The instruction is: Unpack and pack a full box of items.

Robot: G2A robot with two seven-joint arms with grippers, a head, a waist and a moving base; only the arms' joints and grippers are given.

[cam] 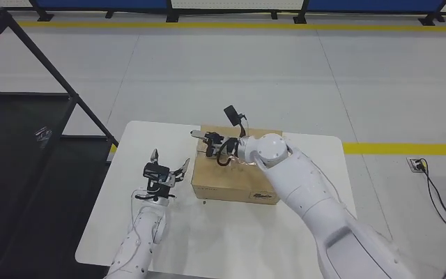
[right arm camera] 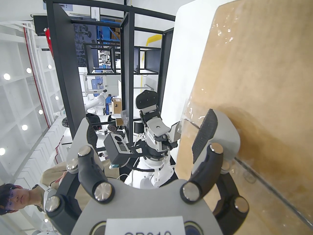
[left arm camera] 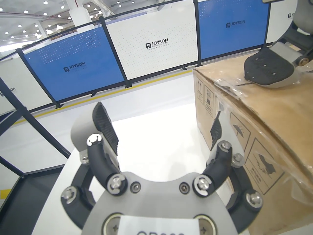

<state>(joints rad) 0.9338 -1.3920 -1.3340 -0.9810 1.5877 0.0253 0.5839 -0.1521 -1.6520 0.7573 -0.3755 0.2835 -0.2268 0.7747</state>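
A closed brown cardboard box sealed with clear tape stands in the middle of the white table. My left gripper is open just beside the box's left side, low over the table; in the left wrist view nothing lies between its fingers and the box is close to one fingertip. My right gripper is open over the box's far left top corner. In the right wrist view one finger rests on the box top by the taped seam, while the other hangs past the edge.
A black metal frame stands off the table's left side. The table has free surface in front of and to the left of the box. A fence of blue and white panels runs beyond the floor.
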